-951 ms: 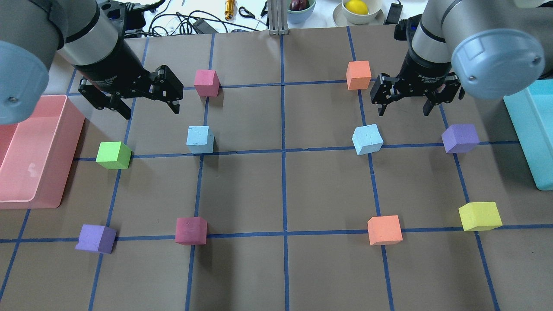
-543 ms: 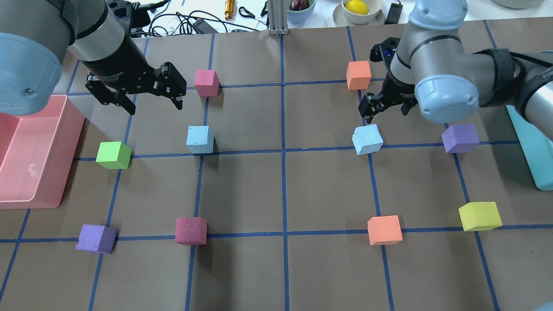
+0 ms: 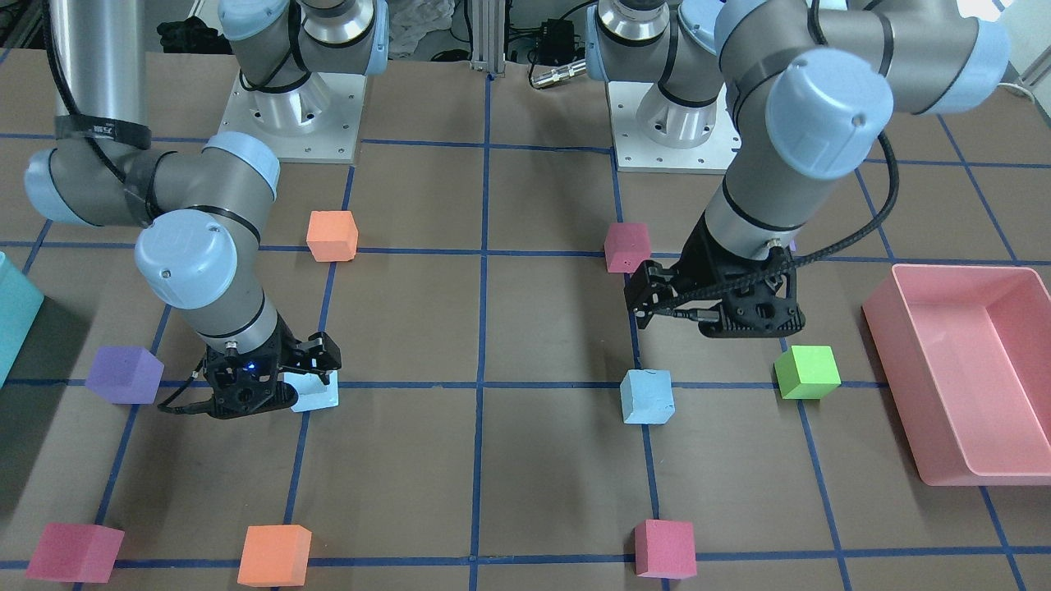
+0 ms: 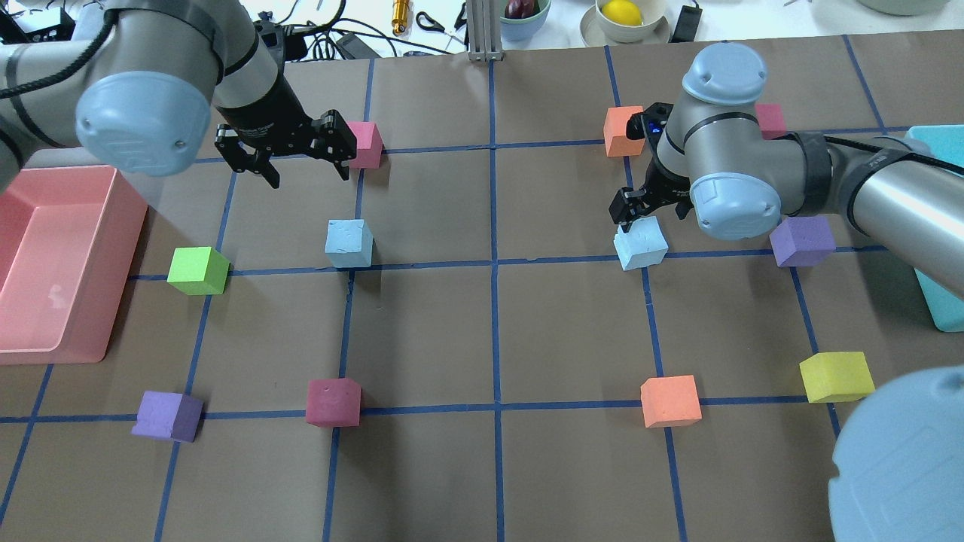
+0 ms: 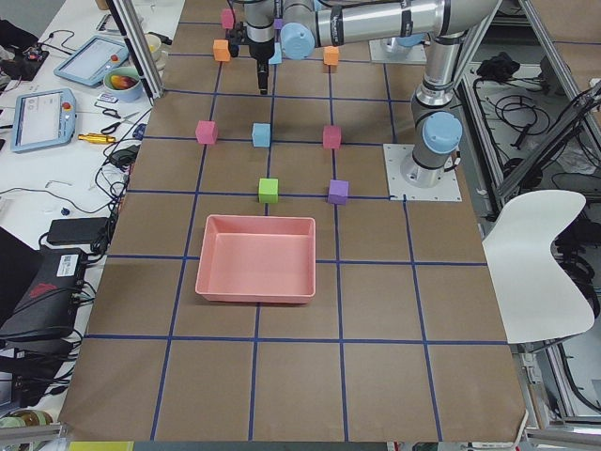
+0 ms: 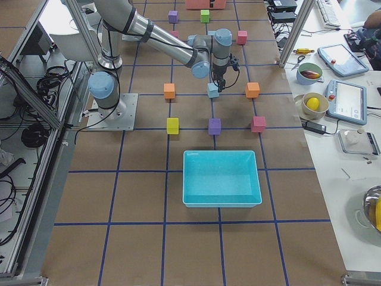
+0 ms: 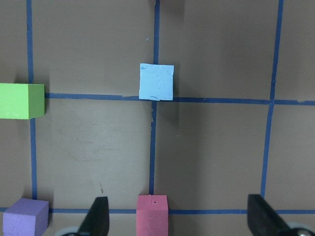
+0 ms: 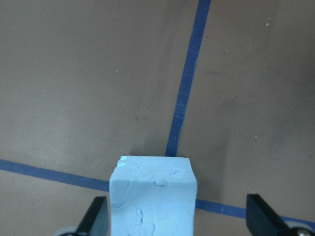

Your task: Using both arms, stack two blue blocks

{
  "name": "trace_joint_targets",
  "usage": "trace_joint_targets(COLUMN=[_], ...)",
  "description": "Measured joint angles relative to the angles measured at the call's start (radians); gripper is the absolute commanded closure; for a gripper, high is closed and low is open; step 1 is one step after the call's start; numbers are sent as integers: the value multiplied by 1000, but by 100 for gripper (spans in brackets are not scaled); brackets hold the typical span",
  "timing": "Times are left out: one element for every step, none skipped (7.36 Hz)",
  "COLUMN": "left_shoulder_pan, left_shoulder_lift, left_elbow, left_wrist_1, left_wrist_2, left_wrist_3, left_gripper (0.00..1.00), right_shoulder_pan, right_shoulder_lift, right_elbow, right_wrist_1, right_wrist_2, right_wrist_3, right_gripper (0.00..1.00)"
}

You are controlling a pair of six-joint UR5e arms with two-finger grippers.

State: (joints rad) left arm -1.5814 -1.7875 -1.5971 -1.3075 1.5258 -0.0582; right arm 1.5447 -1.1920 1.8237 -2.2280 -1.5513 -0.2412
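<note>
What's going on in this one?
Two arms are setting up to stack the blue blocks. The right gripper is just above one blue block, with its open jaws not yet around it. The left gripper hangs open above the table, short of the other blue block, which sits untouched. Nothing is lifted or stacked yet.

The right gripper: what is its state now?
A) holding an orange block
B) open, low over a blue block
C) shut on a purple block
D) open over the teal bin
B: the right wrist view shows the right gripper spread wide, the blue block just below its fingers.
</note>
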Motion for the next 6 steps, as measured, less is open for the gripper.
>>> trace_joint_targets(left_shoulder_pan=[-2, -4, -4, -5, -5, -5], left_shoulder_lift=[-43, -83, -117, -145, -170, -190], left_elbow=[-2, -4, -5, -5, -7, -9], left_wrist_1=[44, 86, 122, 149, 168, 177], left_wrist_2=[0, 0, 1, 1, 2, 5], left_wrist_3=[0, 3, 10, 13, 15, 18], left_gripper=[0, 0, 0, 0, 0, 0], right_shoulder_pan=[0, 0, 0, 0, 0, 1], right_shoulder_lift=[12, 23, 32, 36, 37, 35], right_elbow=[1, 4, 9, 15, 21, 22], right_wrist_1=[-3, -3, -4, -4, -4, -4], right_wrist_2=[7, 10, 11, 11, 11, 11], right_wrist_3=[1, 1, 1, 1, 4, 10], right_gripper=[0, 0, 27, 97, 100, 100])
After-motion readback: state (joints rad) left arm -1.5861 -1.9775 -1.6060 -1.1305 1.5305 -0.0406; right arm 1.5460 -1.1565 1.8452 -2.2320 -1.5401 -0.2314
